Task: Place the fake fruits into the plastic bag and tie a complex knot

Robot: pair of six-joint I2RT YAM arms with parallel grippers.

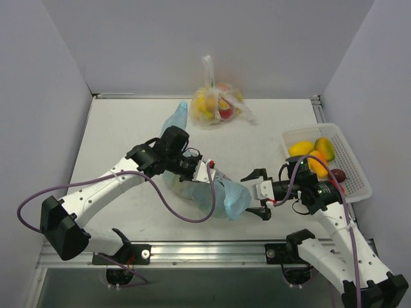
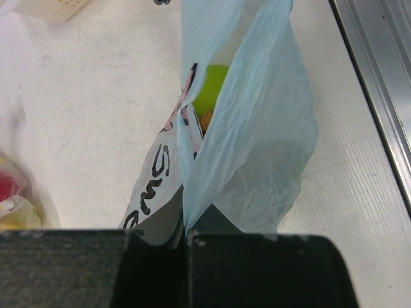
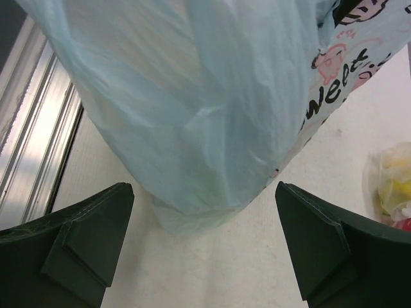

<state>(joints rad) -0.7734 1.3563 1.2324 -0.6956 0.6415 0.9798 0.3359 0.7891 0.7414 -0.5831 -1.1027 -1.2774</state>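
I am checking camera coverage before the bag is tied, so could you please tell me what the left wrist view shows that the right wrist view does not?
Only the left wrist view: a green apple inside the plastic bag, and the left gripper shut on the bag's film. Only the right wrist view: the right gripper open, its fingers either side of the bag's rounded end. Both: the light-blue printed bag, the white table and the clear bag of fruit at the edge.
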